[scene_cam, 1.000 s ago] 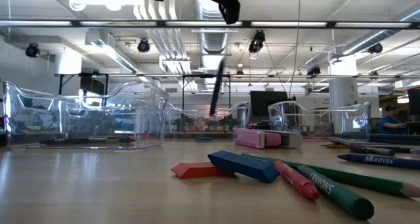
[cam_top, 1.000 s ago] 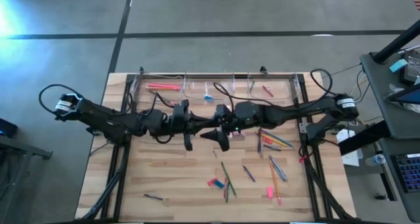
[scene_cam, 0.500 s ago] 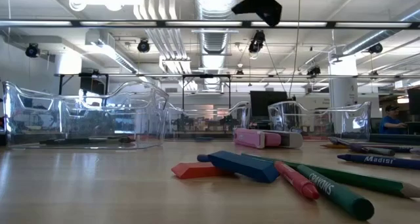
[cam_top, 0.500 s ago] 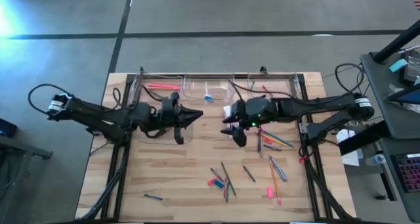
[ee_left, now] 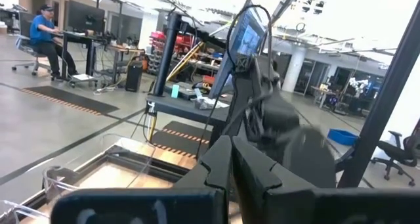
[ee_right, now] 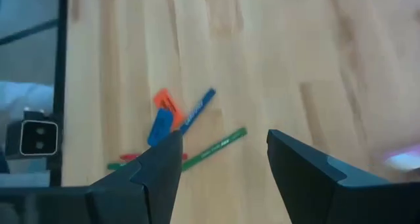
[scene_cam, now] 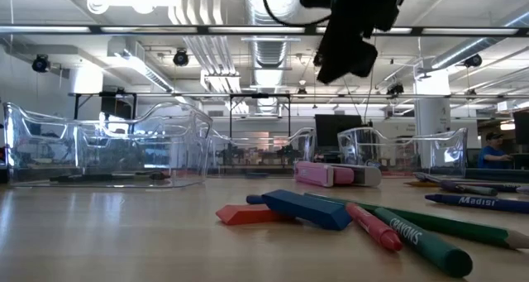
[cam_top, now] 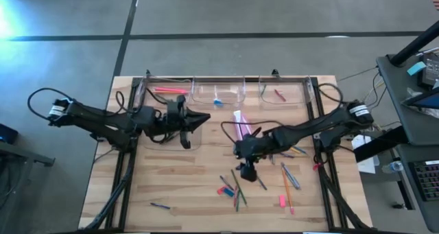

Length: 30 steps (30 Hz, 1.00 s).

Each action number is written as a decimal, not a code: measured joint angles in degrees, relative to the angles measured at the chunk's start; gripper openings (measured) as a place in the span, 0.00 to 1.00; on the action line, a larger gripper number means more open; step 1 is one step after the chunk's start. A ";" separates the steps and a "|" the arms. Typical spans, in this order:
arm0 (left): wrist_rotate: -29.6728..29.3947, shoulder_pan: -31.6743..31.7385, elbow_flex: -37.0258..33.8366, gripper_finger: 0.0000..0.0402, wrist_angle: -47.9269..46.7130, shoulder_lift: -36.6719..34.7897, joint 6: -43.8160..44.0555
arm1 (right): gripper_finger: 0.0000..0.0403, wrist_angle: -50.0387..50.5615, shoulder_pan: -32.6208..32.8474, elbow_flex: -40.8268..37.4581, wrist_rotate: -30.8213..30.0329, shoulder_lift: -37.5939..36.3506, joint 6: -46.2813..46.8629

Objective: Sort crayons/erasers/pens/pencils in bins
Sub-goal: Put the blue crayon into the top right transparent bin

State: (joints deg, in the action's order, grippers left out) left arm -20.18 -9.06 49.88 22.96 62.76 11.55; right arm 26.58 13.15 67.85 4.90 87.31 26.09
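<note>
My right gripper hangs half open and empty above the table, near the blue eraser lying against the orange one. Square the fingers across its short sides, probably clear of the green stick. My left gripper waits shut near the bins.

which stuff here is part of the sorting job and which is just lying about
Part of the job:
- clear bins
- blue eraser
- red eraser
- green crayon
- open right gripper

Just around:
- desk with monitor
- seated person
</note>
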 joint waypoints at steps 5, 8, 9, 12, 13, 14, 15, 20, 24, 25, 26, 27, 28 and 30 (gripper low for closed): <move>0.62 0.00 -0.02 0.03 -0.13 -2.65 -0.37 | 0.52 -0.24 0.93 1.16 0.54 4.42 1.99; 1.16 0.00 -0.08 0.09 -3.96 -5.20 -0.39 | 0.52 -0.27 1.97 3.28 0.71 7.90 2.88; 1.18 0.00 -0.13 0.12 -5.70 -6.21 -0.32 | 0.52 -0.23 2.28 4.24 0.71 9.21 3.00; 1.48 0.00 -0.14 0.19 -11.14 -9.45 0.11 | 0.52 -0.24 3.02 7.93 1.15 13.76 3.82; 1.80 -0.04 -0.15 0.21 -12.65 -10.69 0.13 | 0.52 0.00 3.17 9.54 1.48 15.48 4.02; 2.22 -0.05 -0.15 0.23 -13.80 -11.80 0.37 | 0.52 0.15 3.30 11.15 1.66 17.10 4.40; 2.74 -0.07 -0.15 0.24 -14.75 -12.85 1.14 | 0.52 0.18 3.37 12.64 1.82 18.70 5.04; 5.21 -0.12 -0.63 0.29 -18.53 -18.26 3.03 | 0.52 1.43 3.37 20.12 3.02 25.85 9.19; 6.94 -0.33 -0.69 0.30 -22.16 -21.56 3.07 | 0.52 5.37 3.18 24.78 1.10 30.43 12.84; 7.39 -0.33 -0.69 0.30 -23.10 -22.24 3.06 | 0.52 6.26 3.02 25.68 0.66 31.46 13.74; 7.82 -0.33 -0.69 0.30 -24.02 -22.83 2.93 | 0.52 6.69 2.88 26.56 0.34 32.41 14.90; 8.14 -0.33 -0.72 0.30 -24.65 -23.23 2.85 | 0.52 7.10 2.76 27.35 0.03 33.26 15.58; 8.42 -0.33 -0.74 0.30 -25.25 -23.56 2.84 | 0.52 7.79 2.64 28.02 -0.01 34.16 16.48; 8.85 -0.33 -0.75 0.30 -26.79 -24.12 2.80 | 0.52 8.75 2.48 29.42 -0.24 35.54 17.99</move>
State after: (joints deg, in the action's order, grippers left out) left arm -11.33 -9.39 49.13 -3.83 38.64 14.35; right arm 35.33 15.62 97.27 4.66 122.85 44.08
